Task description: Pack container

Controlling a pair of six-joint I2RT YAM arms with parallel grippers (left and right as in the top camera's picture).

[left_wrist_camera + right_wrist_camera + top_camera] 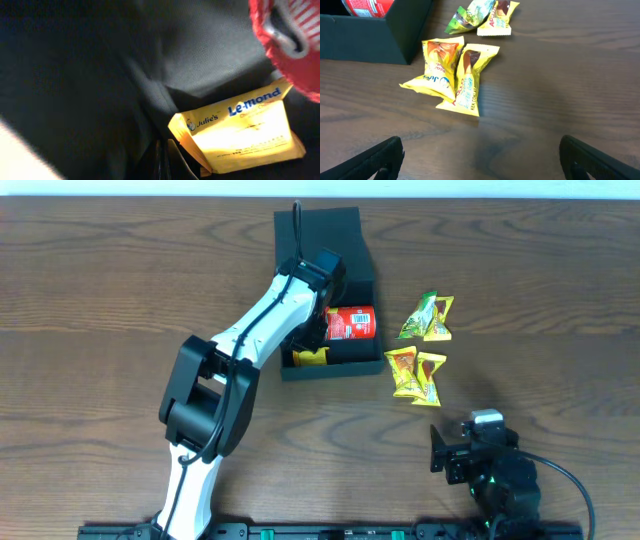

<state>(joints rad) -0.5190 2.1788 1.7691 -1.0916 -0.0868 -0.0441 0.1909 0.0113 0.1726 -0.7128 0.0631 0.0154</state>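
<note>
The container is a dark square box with its flap lid standing open at the back. Inside lie a red can and a yellow Le-mond packet. My left arm reaches down into the box, and my left gripper is at the box's left side. In the left wrist view its fingers are shut with nothing between them, just left of the yellow packet, with the red can at the upper right. My right gripper rests open near the front right, over bare wood.
Two yellow snack packets lie right of the box, and a green and a yellow one lie farther back. The right wrist view shows these pairs and the box wall.
</note>
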